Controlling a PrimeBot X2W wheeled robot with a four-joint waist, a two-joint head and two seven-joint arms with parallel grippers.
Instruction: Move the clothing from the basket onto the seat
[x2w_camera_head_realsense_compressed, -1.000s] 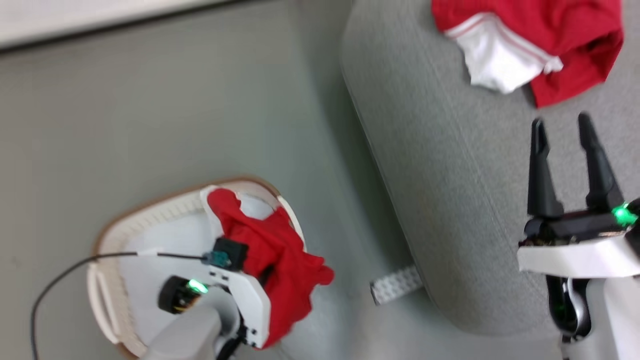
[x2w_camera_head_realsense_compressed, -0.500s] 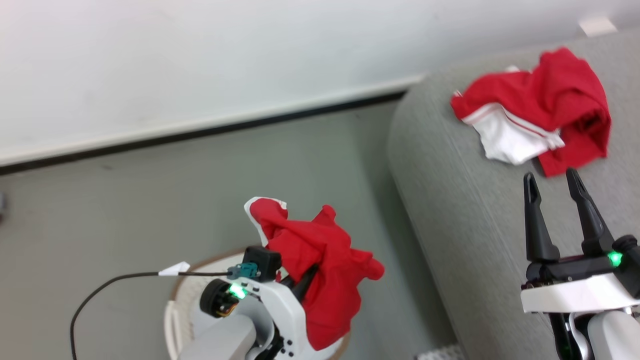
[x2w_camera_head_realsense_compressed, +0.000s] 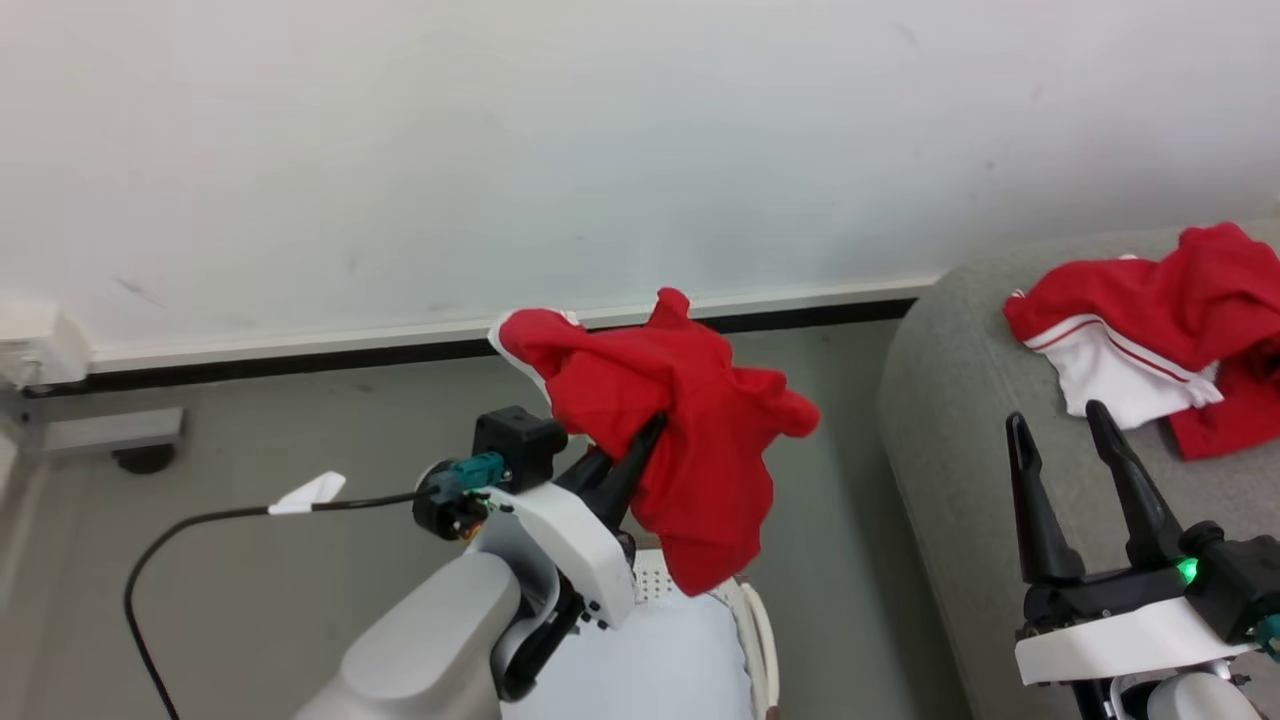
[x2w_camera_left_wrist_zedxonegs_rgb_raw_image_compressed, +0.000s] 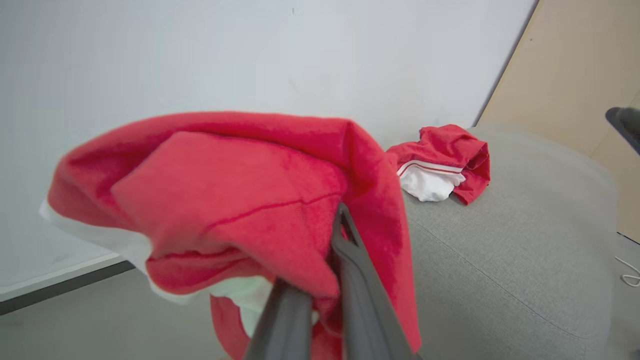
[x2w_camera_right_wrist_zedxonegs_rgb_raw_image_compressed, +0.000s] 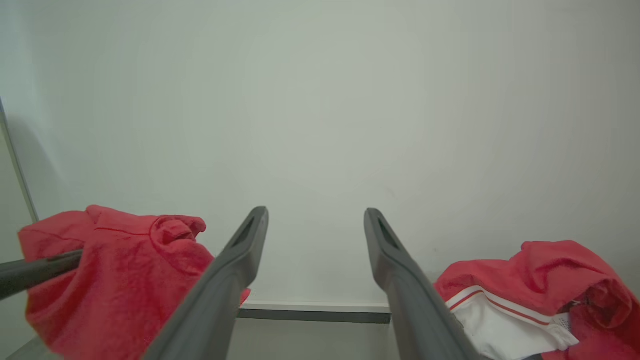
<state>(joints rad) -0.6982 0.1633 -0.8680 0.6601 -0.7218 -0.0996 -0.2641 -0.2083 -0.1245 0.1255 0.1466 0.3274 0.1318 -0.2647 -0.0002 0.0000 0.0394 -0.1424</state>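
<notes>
The red garment (x2w_camera_head_realsense_compressed: 690, 440) is clamped in my left jaws, which are closed tight on its fabric. It hangs in the air above the basket (x2w_camera_head_realsense_compressed: 757, 625). The second garment (x2w_camera_head_realsense_compressed: 1140, 335), red with a white panel, lies bunched on the seat (x2w_camera_head_realsense_compressed: 950, 440). My right jaws are spread wide and hold nothing, above the seat and near the second garment. Floor (x2w_camera_head_realsense_compressed: 300, 420) and wall (x2w_camera_head_realsense_compressed: 600, 150) lie behind.
</notes>
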